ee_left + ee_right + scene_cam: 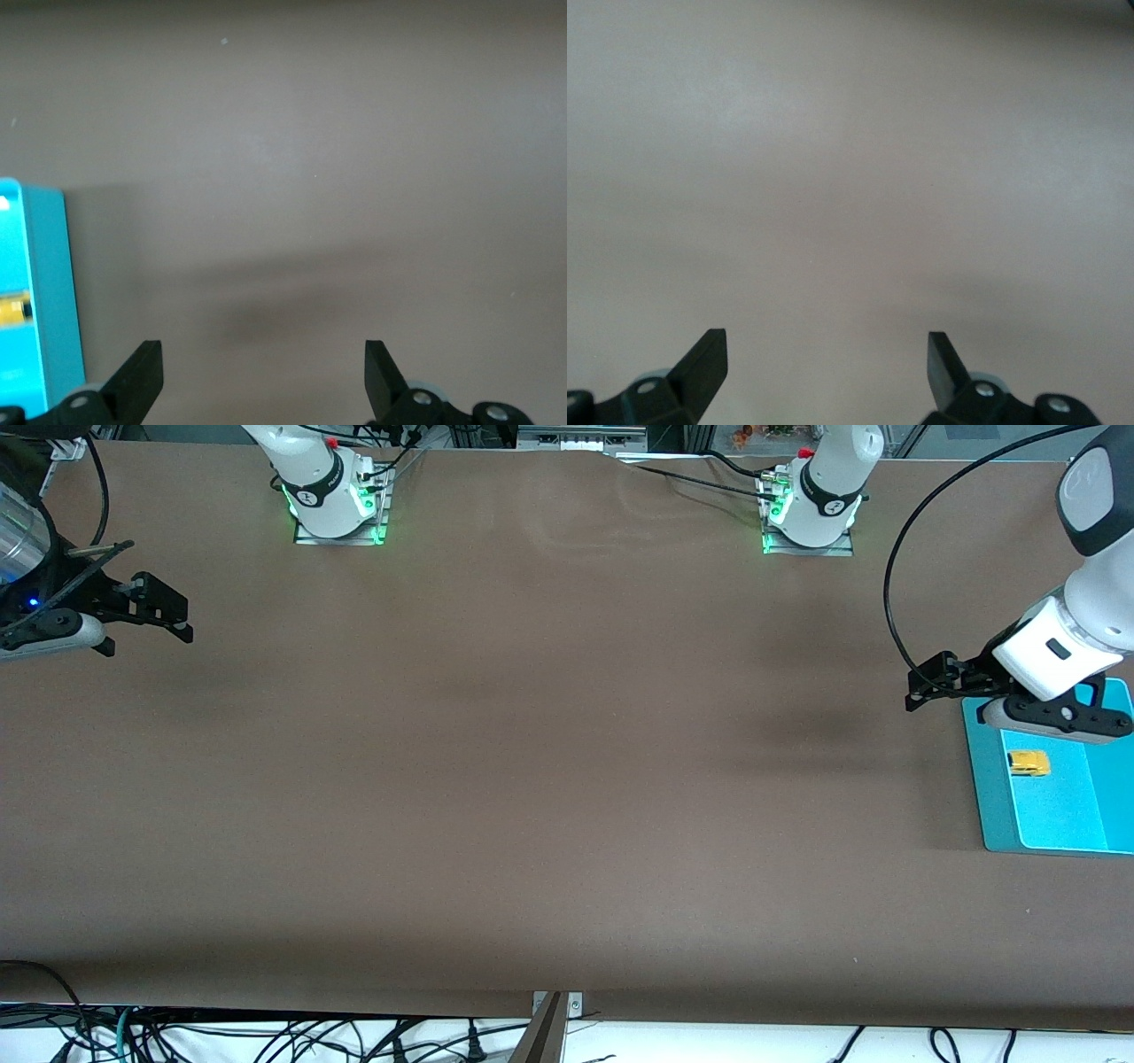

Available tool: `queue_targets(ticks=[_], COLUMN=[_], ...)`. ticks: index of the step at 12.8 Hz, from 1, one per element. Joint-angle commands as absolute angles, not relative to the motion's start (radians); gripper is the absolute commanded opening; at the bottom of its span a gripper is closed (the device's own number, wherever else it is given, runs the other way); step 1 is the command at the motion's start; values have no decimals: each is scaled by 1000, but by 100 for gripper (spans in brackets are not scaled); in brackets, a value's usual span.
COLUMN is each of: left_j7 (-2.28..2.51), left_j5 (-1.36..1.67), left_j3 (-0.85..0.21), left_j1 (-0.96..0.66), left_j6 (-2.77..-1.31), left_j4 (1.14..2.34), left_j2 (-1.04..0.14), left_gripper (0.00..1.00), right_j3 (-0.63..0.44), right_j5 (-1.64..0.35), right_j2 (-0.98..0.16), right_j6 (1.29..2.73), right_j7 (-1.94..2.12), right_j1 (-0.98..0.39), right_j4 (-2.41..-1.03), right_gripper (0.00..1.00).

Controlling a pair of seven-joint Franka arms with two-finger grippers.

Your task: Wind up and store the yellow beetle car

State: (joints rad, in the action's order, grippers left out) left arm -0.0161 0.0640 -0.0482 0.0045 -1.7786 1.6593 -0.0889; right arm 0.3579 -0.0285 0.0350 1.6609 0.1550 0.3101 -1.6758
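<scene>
Yellow beetle car (1029, 763) sits inside the teal tray (992, 797) at the left arm's end of the brown tabletop (532, 779). I see the left pincer (926, 684) hanging just beside the tray's edge, jaws wide and empty. My right pincer (173, 615) waits over the right arm's end, jaws wide too, holding nothing.

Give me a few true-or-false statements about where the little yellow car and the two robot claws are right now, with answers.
1. The yellow beetle car sits in the teal tray. True.
2. The left gripper holds the car. False: it is open and empty, over bare table beside the tray.
3. The right gripper is open. True.
4. The tray lies at the right arm's end of the table. False: it lies at the left arm's end.
</scene>
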Motion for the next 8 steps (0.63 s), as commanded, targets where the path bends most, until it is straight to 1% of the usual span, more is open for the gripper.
queue_targets(ticks=[1, 4, 8], left_j7=[136, 138, 124], left_j5=[71, 72, 71], left_j3=[-37, -29, -15], left_j1=[-8, 9, 17], left_j6=[-1732, -1677, -1664], left_j4=[1624, 1626, 1641], left_j2=[-91, -74, -74], left_gripper=[100, 100, 100], right_j3=[357, 357, 359], right_j5=[-35, -37, -37], right_j2=[32, 31, 32], right_j6=[1638, 1638, 1637], right_j7=[160, 161, 160], right_j1=[307, 305, 305], right_j4=[-1655, -1655, -1655], right_gripper=[100, 100, 100])
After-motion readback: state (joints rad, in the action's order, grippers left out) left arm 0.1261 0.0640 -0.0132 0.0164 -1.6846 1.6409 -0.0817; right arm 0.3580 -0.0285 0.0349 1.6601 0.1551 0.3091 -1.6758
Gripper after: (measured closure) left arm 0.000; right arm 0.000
